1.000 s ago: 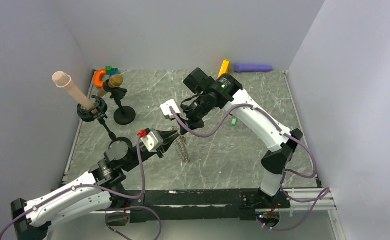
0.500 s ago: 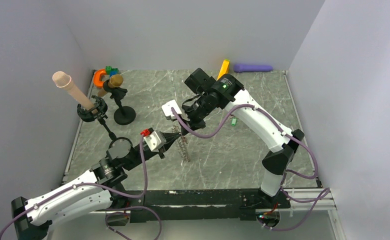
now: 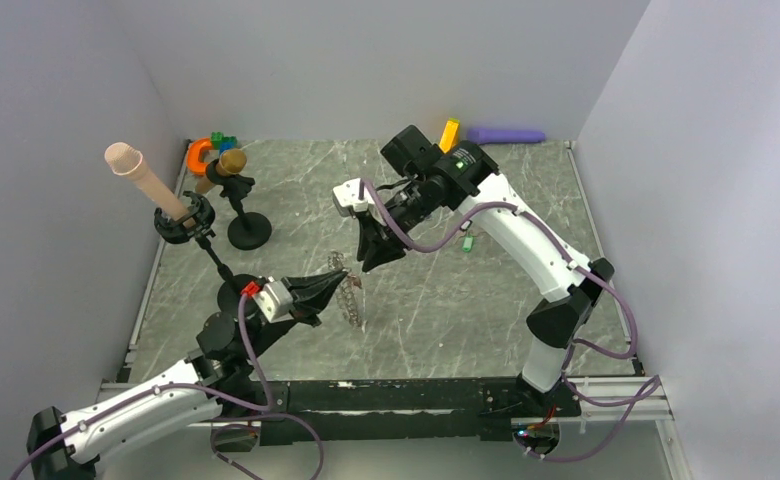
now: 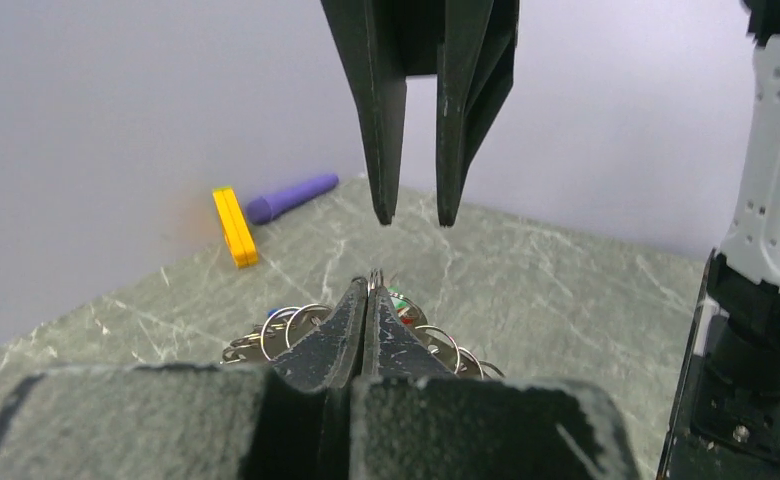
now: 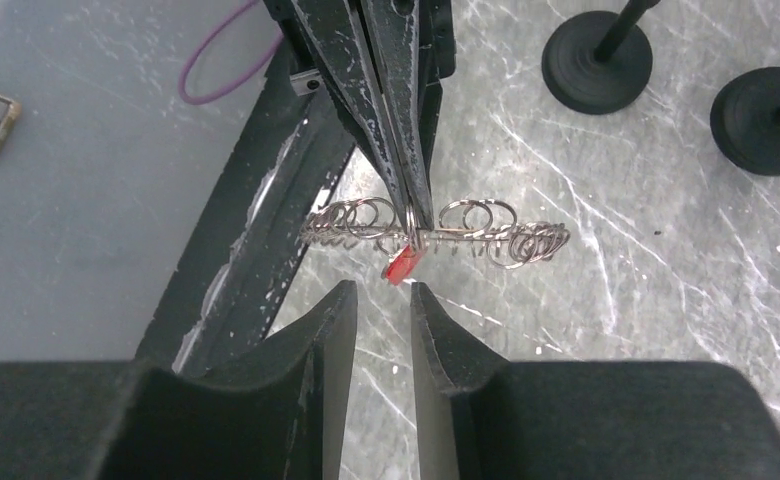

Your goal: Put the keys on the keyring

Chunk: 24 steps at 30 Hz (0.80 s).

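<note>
The keyring [image 3: 347, 297], a floppy chain of silver rings, hangs above the table with my left gripper [image 3: 343, 282] shut on its top. In the right wrist view the left gripper's fingertips [image 5: 414, 210] pinch the keyring [image 5: 466, 232], and a red key [image 5: 400, 266] dangles under the pinch. My right gripper [image 5: 376, 290] is open just short of that key, with nothing between its fingers. From the left wrist view, the right gripper [image 4: 411, 218] hangs open above my shut left gripper [image 4: 373, 286]. A green key [image 3: 469, 241] lies on the table under the right arm.
Two black stands with round bases [image 3: 249, 232] are at the back left, one bearing a beige cylinder [image 3: 144, 178]. An orange curved piece [image 3: 198, 154] lies behind them. A yellow-orange block [image 3: 449, 132] and a purple cylinder [image 3: 506, 134] lie along the back wall.
My left gripper shut on the keyring and drew it left and nearer. My right gripper opened and let go of the keyring.
</note>
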Each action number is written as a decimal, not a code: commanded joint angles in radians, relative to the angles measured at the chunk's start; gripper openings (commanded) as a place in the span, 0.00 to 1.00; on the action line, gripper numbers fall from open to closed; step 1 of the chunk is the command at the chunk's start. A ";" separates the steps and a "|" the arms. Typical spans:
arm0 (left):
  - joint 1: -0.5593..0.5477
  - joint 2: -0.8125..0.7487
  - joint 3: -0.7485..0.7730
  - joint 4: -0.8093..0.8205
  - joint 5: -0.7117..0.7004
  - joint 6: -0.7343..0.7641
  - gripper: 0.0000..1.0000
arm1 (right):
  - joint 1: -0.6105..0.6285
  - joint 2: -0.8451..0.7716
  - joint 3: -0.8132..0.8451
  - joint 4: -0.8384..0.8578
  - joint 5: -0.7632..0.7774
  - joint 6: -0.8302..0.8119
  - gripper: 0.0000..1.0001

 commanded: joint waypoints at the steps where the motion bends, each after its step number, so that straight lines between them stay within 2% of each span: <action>1: 0.001 -0.024 -0.009 0.266 -0.009 -0.025 0.00 | -0.013 -0.041 0.019 0.071 -0.124 0.082 0.31; 5: 0.000 -0.013 -0.047 0.423 -0.031 -0.026 0.00 | -0.015 -0.051 0.006 0.127 -0.140 0.174 0.29; 7: 0.001 0.008 -0.064 0.495 -0.030 -0.074 0.00 | -0.023 -0.049 0.008 0.173 -0.134 0.228 0.27; 15: 0.001 0.111 -0.124 0.764 -0.027 -0.123 0.00 | -0.054 -0.039 0.027 0.262 -0.237 0.371 0.24; 19: 0.000 0.168 -0.127 0.854 -0.028 -0.125 0.00 | -0.053 -0.034 -0.001 0.305 -0.279 0.427 0.19; 24: 0.000 0.214 -0.112 0.898 -0.023 -0.117 0.00 | -0.036 -0.031 -0.016 0.309 -0.282 0.434 0.17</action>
